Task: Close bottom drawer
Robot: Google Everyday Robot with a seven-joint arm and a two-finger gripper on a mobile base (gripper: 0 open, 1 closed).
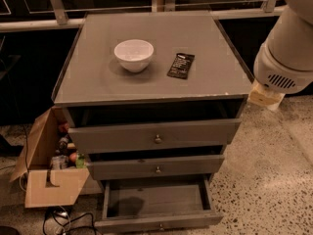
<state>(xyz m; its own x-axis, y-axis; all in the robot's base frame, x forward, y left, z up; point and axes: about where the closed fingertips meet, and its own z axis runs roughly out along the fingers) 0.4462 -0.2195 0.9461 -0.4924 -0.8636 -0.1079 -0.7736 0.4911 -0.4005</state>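
The grey cabinet [146, 89] has three drawers with small brass knobs. The bottom drawer [159, 223] is pulled far out, so its empty inside [156, 199] shows, and its slim front panel is at the lower edge of the view. The middle drawer [156, 168] and the top drawer [154, 136] each stand out a little. My white arm [283, 58] comes in from the upper right. My gripper [264, 98] hangs beside the cabinet top's right front corner, well above and to the right of the bottom drawer, touching nothing.
A white bowl [134, 54] and a black packet [181, 65] lie on the cabinet top. An open cardboard box [49, 185] with bottles stands on the floor at the cabinet's left, with cables [63, 217] in front. A speckled floor [274, 180] lies to the right.
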